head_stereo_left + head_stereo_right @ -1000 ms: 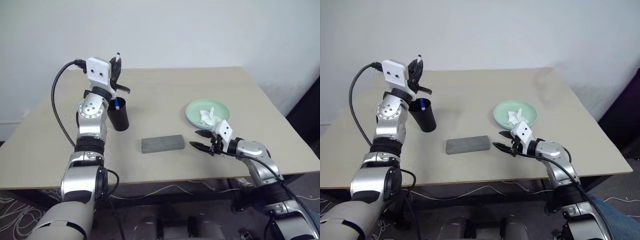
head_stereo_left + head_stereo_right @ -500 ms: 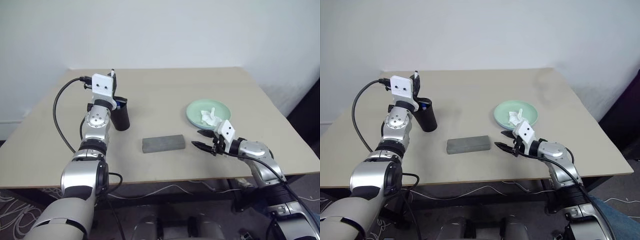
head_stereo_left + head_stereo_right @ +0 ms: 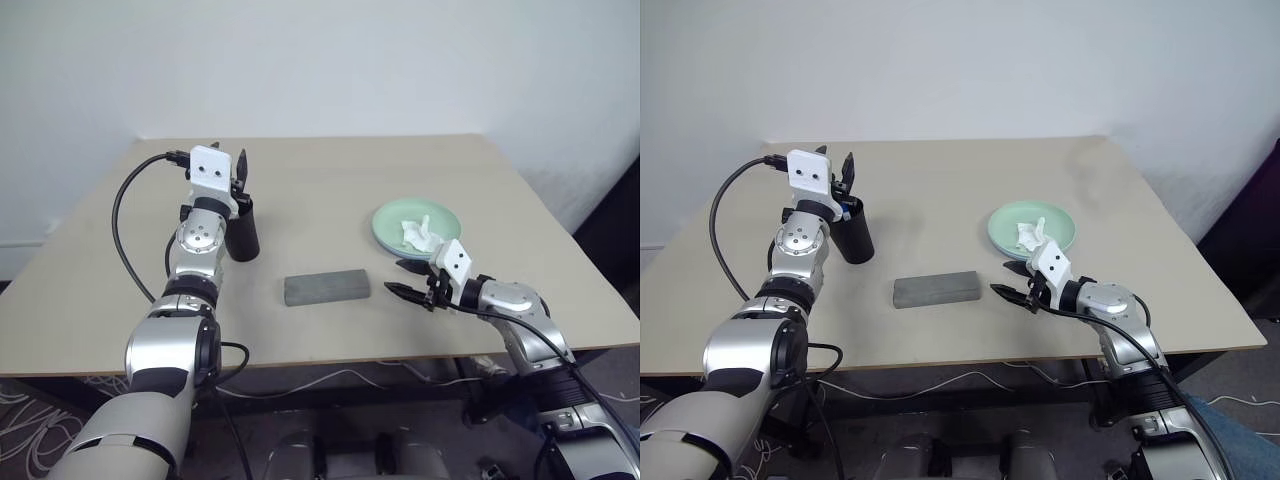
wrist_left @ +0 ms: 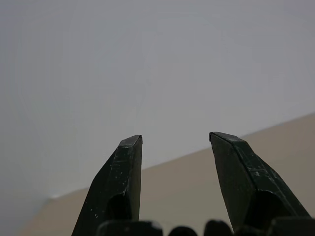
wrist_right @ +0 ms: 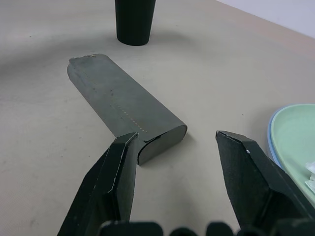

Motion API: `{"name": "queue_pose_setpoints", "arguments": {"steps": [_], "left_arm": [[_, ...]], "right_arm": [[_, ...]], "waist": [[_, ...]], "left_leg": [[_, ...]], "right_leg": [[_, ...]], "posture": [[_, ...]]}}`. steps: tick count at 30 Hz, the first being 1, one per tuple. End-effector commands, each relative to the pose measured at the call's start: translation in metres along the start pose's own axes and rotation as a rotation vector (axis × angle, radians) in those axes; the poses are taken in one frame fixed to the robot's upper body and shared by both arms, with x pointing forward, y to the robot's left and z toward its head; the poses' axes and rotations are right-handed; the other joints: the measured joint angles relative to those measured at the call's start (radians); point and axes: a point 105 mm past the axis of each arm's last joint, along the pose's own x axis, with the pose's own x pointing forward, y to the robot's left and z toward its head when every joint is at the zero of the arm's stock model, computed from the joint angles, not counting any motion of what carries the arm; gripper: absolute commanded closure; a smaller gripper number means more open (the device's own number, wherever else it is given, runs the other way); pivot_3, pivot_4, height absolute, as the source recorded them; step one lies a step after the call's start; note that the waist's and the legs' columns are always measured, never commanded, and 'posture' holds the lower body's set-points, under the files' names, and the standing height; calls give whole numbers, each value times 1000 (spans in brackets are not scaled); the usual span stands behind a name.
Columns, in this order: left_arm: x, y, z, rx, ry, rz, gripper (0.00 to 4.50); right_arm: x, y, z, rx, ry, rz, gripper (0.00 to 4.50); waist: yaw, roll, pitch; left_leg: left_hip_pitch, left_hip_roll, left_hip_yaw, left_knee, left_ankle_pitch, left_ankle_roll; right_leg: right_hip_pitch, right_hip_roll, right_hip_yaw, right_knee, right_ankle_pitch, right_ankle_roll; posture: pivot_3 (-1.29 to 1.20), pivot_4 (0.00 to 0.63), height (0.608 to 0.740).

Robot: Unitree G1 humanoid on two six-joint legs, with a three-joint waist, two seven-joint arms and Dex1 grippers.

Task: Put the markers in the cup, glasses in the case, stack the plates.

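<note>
The black cup [image 3: 241, 228] stands upright at the desk's [image 3: 330, 180] left side, a blue marker end [image 3: 844, 211] showing at its rim. The left gripper [image 3: 238, 167] sits just above it, jaws apart and empty. The grey case [image 3: 326, 288] lies closed at centre. The right gripper [image 3: 408, 279], jaws wide and empty, hovers between case and stacked plates [image 3: 415, 226], which hold crumpled tissue [image 3: 415, 233].

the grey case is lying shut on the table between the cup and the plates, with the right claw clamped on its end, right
Not quite. The right claw is open and apart from the case, its tips short of the near end, as the right wrist view shows. The case does lie shut between the cup and the plates.
</note>
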Motion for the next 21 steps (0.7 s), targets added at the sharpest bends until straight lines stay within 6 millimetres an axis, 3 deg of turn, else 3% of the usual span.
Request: {"name": "queue_pose_setpoints", "arguments": {"steps": [1,4,6,9,13,16,21], "left_arm": [[9,-3,31,-106,-121,-83,2262],[4,-7,36,-189,-158,-188,2262],[-10,-17,36,-250,-164,-364,2262],[-40,-32,33,-301,-125,-579,2262],[-86,-48,8,-266,46,-766,2262],[-109,-53,-12,-217,146,-787,2262],[-126,-49,-30,-200,224,-728,2262]], "right_arm": [[-5,-5,18,-33,-55,-17,1782],[-6,-4,18,-23,-61,-11,1782],[-7,-3,22,4,-83,2,1782],[-11,-1,25,34,-106,28,1782],[-17,0,31,77,-141,61,1782],[-24,-2,35,114,-165,78,1782],[-34,-11,26,134,-136,70,1782]], "waist": [[0,0,0],[0,-1,0],[-3,0,0],[-16,0,0],[-25,0,0],[-24,0,0],[-12,1,0]], "left_leg": [[0,0,0,0,0,0],[0,0,0,1,0,0],[0,0,0,1,0,0],[0,1,0,1,0,0],[1,0,0,3,0,0],[2,5,-1,4,0,0],[1,9,-1,4,0,0]], "right_leg": [[0,0,0,0,0,0],[0,0,0,0,0,0],[0,0,0,0,0,0],[-1,1,2,2,0,0],[-1,1,3,7,-2,2],[0,0,3,7,-2,2],[-1,0,1,5,-1,2]], "posture": [[0,0,740],[0,0,740],[0,0,740],[0,0,740],[0,0,740],[0,0,740],[0,0,740]]}}
